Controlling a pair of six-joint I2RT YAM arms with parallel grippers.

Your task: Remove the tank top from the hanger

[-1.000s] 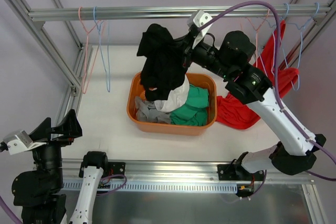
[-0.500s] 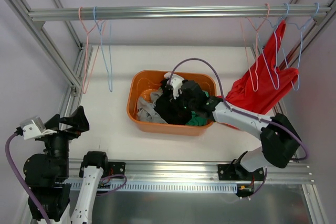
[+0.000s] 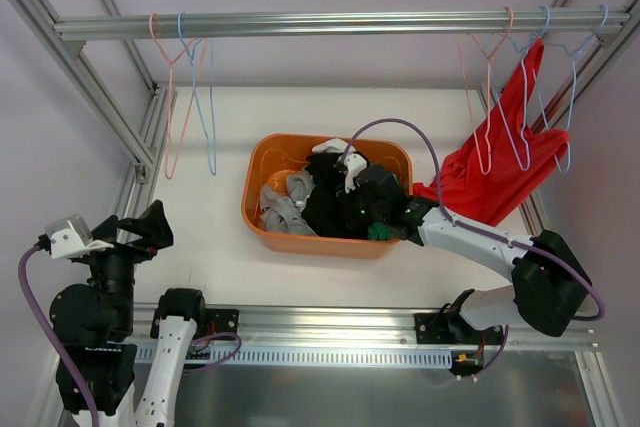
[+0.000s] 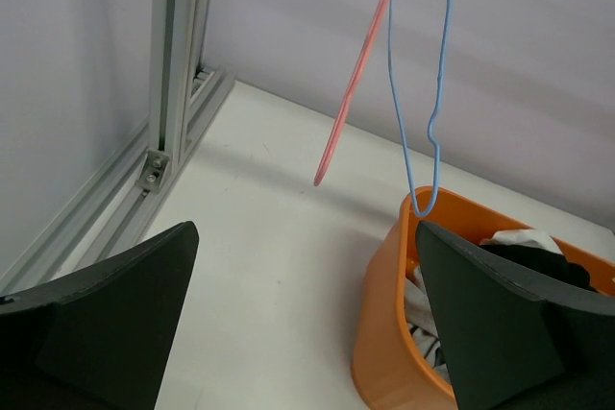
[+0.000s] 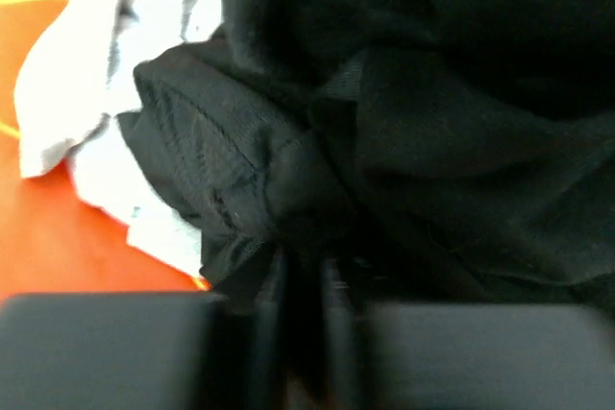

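Black tank top (image 3: 345, 202) lies heaped in the orange plastic basket (image 3: 300, 242) at the centre of the white worktop (image 3: 220, 127), clear of any hanger and pinched by the closed right fingers (image 5: 300, 285); letting go looks like the only step left. Left fingers (image 3: 135, 230) spread wide and empty at 8 o'clock

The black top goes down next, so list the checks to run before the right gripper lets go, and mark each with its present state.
1. Black tank top free of any hanger: ok, no hanger wire shows on it.
2. Tank top over the orange basket: ok, it lies inside the rim on the other clothes.
3. Right gripper grip: ok, shut on the black fabric.
4. Left gripper out of the way: ok, open and empty, at the near left apart from the basket.
5. Right arm clear of the red garment: cannot tell, its lower edge hangs close beside the arm.
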